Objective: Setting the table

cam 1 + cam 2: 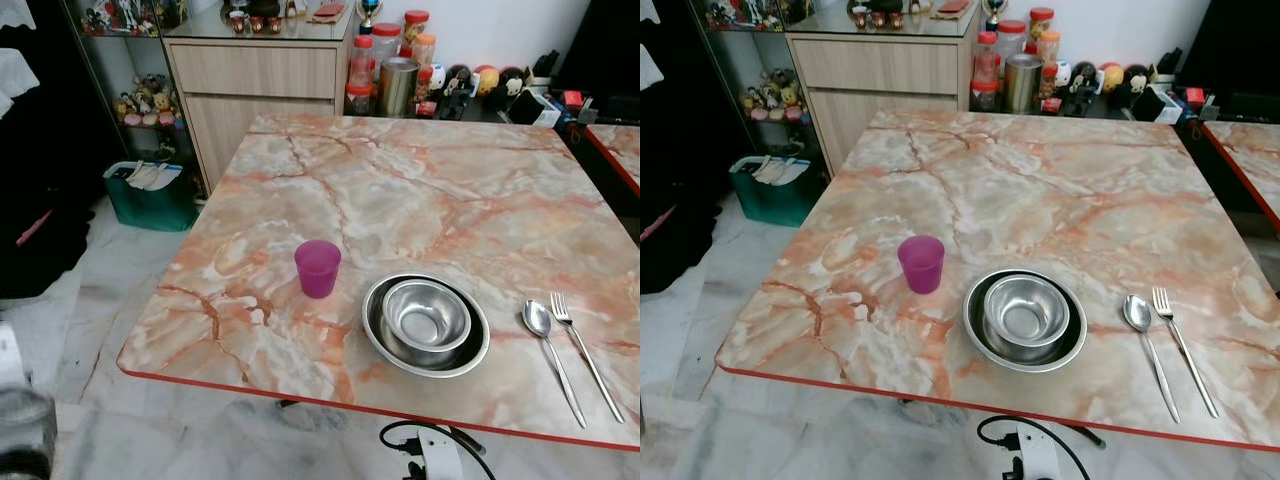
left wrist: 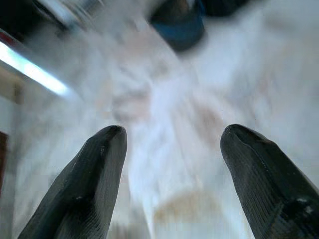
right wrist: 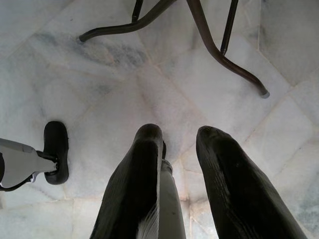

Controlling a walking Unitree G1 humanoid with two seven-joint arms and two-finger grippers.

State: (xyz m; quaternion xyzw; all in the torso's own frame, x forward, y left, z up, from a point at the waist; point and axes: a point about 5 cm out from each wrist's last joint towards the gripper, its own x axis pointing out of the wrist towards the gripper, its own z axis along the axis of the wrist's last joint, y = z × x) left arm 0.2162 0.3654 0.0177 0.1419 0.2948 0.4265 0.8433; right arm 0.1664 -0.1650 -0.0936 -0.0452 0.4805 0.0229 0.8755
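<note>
Bowl [image 1: 427, 317] sits nested in a plate [image 1: 375, 335] near the surface's [image 1: 420, 190] front edge, cup [image 1: 318, 268] just beside, spoon [image 1: 540, 325] and fork [image 1: 575, 335] alongside; left jaws wide, right jaws partly open and empty; approach slowly, keeping pieces aligned

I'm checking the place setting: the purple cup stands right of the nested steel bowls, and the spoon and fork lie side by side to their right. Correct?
Not quite. The cup stands left of the bowls, not right, as the left eye view shows. The rest holds: the spoon and fork lie side by side to the right of the bowls.
</note>
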